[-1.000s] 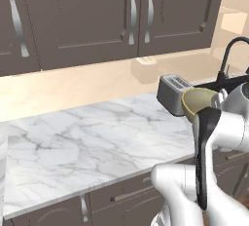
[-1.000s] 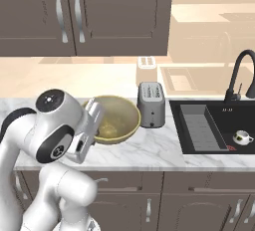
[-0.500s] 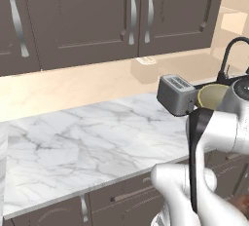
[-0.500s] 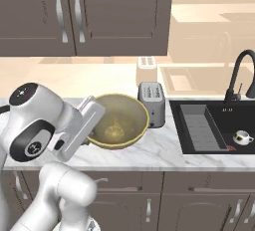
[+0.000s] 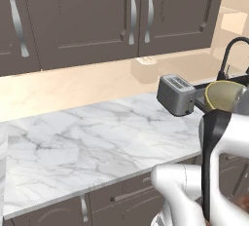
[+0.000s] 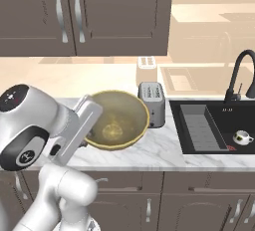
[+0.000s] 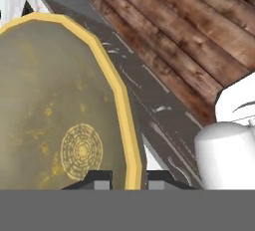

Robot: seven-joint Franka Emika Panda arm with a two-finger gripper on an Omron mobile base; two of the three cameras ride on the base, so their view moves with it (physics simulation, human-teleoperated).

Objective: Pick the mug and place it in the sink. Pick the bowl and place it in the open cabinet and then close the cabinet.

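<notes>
One bowl (image 6: 118,123), olive-tan with a thin yellowish rim, centre of the right base view, tilted and lifted off the white marble counter (image 6: 149,150), its rim close to the toaster (image 6: 152,103) to its right; in the left base view the bowl (image 5: 224,95) sits at the right edge, behind the arm, just right of the toaster (image 5: 177,93); in the hand view the bowl (image 7: 55,115) takes up the left half of the frame, its rim running down between the two dark fingertips (image 7: 97,181) at the bottom edge.

One gripper (image 7: 128,180), jaws narrow and clamped on the bowl's rim, one tip inside the bowl and one outside.

One mug (image 6: 241,137), small and white-grey, lower right of the right base view, resting on the floor of the sink (image 6: 199,148) near the red drain (image 6: 232,148); grey ribbed tray (image 6: 196,127) in the sink's left part; black gooseneck faucet (image 6: 238,73) behind the basin.

One cabinet (image 6: 84,13), dark brown, upper left of the right base view, with two long curved silver handles (image 6: 68,11); both doors seen here lie flush; the same cabinet (image 5: 112,15) spans the top of the left base view.
</notes>
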